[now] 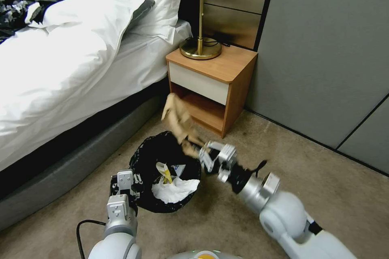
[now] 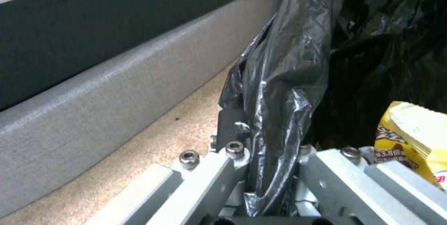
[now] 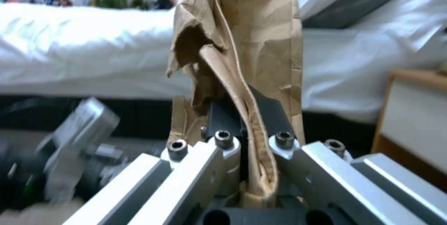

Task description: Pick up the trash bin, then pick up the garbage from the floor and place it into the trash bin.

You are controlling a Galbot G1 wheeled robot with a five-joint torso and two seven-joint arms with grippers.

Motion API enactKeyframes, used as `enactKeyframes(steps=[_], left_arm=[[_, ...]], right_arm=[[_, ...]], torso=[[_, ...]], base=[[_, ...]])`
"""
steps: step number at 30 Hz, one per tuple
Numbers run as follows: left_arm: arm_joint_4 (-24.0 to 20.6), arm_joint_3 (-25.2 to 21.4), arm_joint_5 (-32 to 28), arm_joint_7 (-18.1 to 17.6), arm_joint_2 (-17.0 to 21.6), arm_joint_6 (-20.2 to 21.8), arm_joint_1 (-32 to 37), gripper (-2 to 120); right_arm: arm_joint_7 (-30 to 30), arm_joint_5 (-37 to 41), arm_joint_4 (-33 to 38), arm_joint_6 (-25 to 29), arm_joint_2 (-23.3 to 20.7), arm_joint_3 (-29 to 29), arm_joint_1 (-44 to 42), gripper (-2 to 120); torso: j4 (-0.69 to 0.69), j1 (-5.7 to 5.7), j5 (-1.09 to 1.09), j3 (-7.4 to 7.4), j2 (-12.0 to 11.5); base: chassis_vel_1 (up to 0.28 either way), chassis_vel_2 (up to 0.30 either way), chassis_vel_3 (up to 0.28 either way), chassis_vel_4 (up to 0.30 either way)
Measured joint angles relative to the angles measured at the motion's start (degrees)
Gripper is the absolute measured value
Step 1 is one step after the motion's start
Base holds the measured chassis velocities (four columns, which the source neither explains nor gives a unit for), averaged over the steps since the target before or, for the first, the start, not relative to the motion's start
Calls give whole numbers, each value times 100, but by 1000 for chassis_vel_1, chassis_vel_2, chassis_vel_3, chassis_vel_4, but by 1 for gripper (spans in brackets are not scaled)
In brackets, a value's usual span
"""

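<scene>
White-sheeted bed (image 1: 60,68) along the robot's left; wooden nightstand (image 1: 227,77) beyond. Round bin lined with crinkly black bag (image 1: 162,158) sat above beige carpet, rim pinched in left claw (image 2: 268,169), white tissue (image 1: 174,190) and yellow wrapper (image 2: 410,137) inside. Right claw (image 3: 251,148) clamped crumpled brown paper (image 1: 178,119) over the bin's far edge.

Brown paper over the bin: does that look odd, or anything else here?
The brown paper is crumpled, pinched in the right gripper and sticking up over the bin rather than lying in it. The left gripper clamps the bin's rim through the black bag. Tissue already lies inside.
</scene>
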Motion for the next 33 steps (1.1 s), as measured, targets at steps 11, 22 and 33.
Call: enactKeyframes(steps=[11, 22, 33], left_arm=[[-97, 29, -31, -5, -11, 24, 60, 0], [-180, 62, -32, -11, -42, 29, 98, 0], [-215, 102, -16, -19, -74, 42, 115, 0]], right_arm=[[34, -207, -794, 110, -14, -494, 262, 0], [114, -310, -1322, 90, 170, -760, 542, 0], [237, -433, -1525, 24, 230, -933, 689, 30]], torso=[[0, 0, 1, 1, 0], [1, 0, 1, 1, 0], [0, 0, 0, 1, 0]], base=[[0, 0, 0, 0], [0, 0, 0, 0], [0, 0, 0, 0]])
